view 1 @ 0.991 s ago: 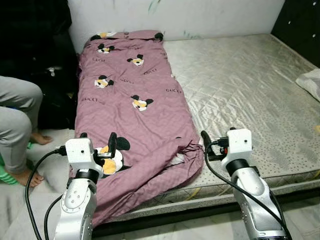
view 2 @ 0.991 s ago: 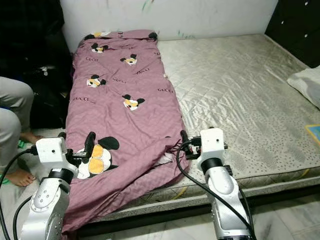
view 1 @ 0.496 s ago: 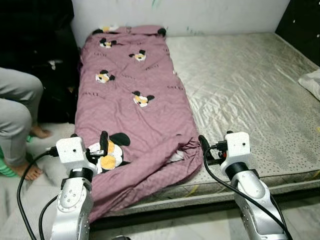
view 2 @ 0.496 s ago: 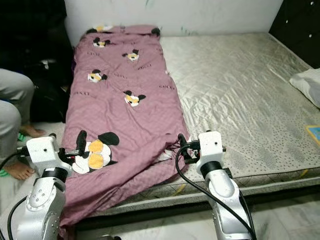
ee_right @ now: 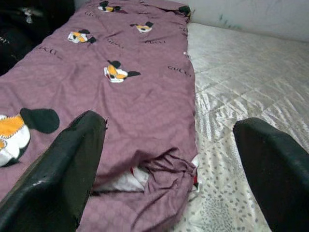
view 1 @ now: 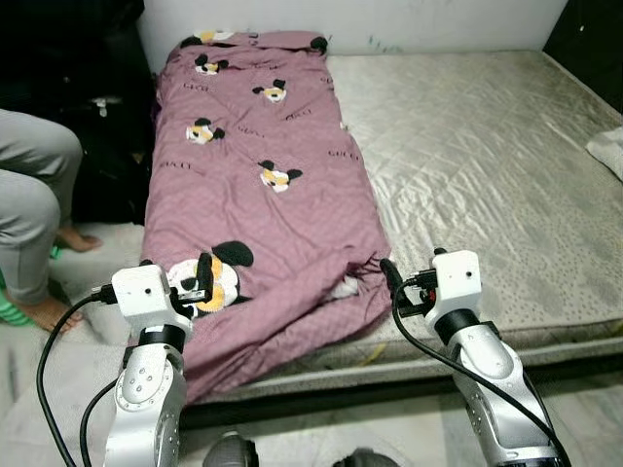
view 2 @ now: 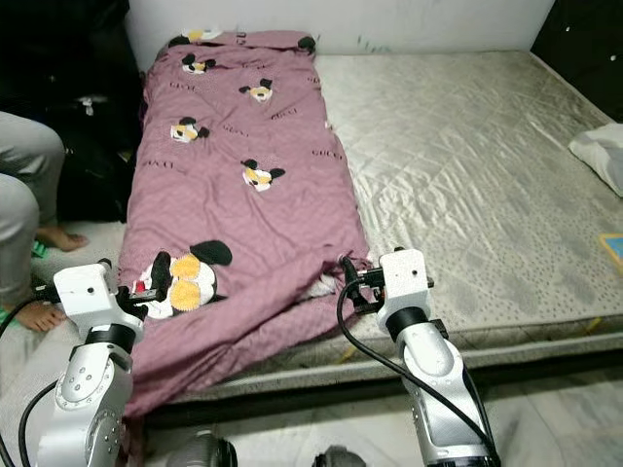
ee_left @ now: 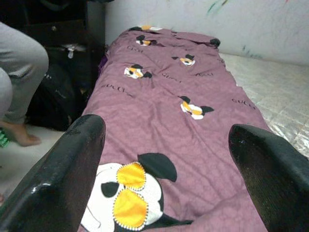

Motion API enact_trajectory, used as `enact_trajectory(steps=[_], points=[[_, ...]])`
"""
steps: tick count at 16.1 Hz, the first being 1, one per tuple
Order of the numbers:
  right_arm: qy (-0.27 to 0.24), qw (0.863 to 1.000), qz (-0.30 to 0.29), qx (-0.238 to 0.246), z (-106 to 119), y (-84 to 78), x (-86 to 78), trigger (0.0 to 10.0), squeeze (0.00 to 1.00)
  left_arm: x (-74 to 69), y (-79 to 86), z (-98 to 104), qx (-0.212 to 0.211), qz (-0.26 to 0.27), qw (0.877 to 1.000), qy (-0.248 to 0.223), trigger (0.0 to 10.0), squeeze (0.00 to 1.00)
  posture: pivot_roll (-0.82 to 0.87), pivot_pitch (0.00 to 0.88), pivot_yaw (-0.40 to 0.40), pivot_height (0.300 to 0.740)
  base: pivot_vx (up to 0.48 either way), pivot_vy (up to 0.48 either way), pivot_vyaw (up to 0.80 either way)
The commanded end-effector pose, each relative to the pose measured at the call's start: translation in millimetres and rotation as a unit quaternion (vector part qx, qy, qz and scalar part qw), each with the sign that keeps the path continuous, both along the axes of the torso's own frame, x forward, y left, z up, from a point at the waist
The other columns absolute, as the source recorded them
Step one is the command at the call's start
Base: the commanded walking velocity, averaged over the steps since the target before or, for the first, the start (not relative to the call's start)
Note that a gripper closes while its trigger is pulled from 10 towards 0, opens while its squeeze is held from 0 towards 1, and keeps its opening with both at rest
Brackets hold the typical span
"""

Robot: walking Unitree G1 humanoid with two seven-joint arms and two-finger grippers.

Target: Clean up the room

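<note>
Blanket lies folded long along the left edge of the mattress, its near end rumpled and spilling over the front edge. Left gripper hovers at that near left corner, right gripper at the bunched fold; both spread wide, holding nothing. Risk here: pinching only the loose top layer, so the fold slides apart, or dragging it onto the person's foot.

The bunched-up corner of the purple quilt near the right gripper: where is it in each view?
Left eye: bunched quilt corner, lower centre, beside the right gripper.
Right eye, lower centre.
Left wrist: cannot make it out.
Right wrist, between the fingers.
Shared landmark: large mouse print.
</note>
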State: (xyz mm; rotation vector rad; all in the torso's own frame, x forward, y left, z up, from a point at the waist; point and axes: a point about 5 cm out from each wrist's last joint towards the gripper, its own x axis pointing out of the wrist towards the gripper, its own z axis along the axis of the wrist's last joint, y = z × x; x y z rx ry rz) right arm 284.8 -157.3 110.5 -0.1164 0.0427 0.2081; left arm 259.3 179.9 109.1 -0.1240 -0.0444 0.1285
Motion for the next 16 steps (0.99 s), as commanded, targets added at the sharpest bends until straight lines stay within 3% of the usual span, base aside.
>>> enact_trajectory(steps=[1,4,11,16], points=[[-0.003,1.0,-0.001,-0.002,1.7,-3.7,1.7,10.0,0.0,-0.1,-0.1,1.9,0.003,0.005,1.0,0.0,10.0,0.0,-0.02,0.152,-0.025,0.675,0.0,0.0,0.0],[-0.01,1.0,0.013,-0.018,3.8,-3.2,4.7,10.0,0.0,-1.3,-2.6,-1.7,-0.011,0.009,1.0,0.008,10.0,0.0,-0.02,0.148,-0.03,0.671,0.0,0.0,0.0],[-0.01,1.0,0.021,-0.016,3.4,-0.5,8.1,10.0,0.0,1.5,-5.0,-0.9,-0.01,0.006,1.0,0.005,10.0,0.0,-0.02,0.136,-0.034,0.603,0.0,0.0,0.0],[-0.011,1.0,0.021,-0.015,3.4,-1.0,10.2,10.0,0.0,2.2,-9.0,1.0,-0.016,-0.012,1.0,-0.003,10.0,0.0,-0.03,0.136,-0.035,0.603,0.0,0.0,0.0]])
